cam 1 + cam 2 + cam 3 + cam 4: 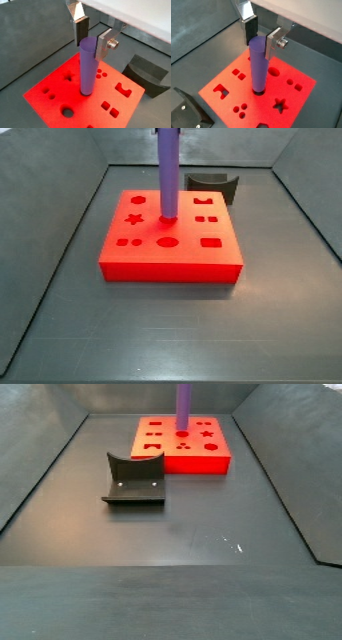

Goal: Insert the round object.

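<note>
The long purple peg [87,67] stands upright with its lower end just above a hole of the red block [50,90]. It also shows in the other wrist view [258,65] and in both side views [168,173] [183,406], running out of the top of each side view. My gripper [91,44] is at the peg's top end, also in the other wrist view [262,42]. Its silver fingers [105,45] stand on either side of the peg and look shut on it. The gripper's fingertips just show at the top edge of one side view; it is out of the other side view.
The red block [171,253] [221,456] [301,85] has several shaped holes, among them a star [134,220] and a larger round one [167,242]. A dark grey curved holder [134,479] [214,183] [150,75] stands on the floor beside it. Grey walls ring the floor.
</note>
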